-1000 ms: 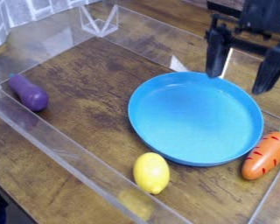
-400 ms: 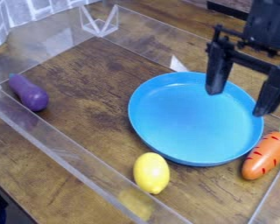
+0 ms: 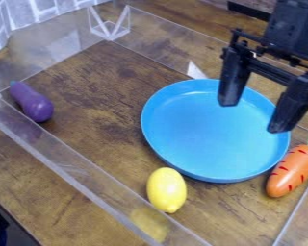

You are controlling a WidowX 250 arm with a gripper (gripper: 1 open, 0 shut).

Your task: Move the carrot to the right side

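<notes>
1. Eggplant (image 3: 31, 102) lay far left on the wooden counter (image 3: 99, 115), inside the clear tray walls.
2. Lemon (image 3: 167, 189) sat near the front, just beside the blue plate (image 3: 208, 144).
3. Gripper (image 3: 254, 101) hung above the plate's right half, jaws spread wide, holding nothing.
4. Carrot (image 3: 293, 169) lay at the far right, touching or just beside the plate rim, green top pointing away.
5. Carrot looked like light, stiff, smooth plastic, probably slippery; best pinched across its plump middle, not the leafy top.
</notes>
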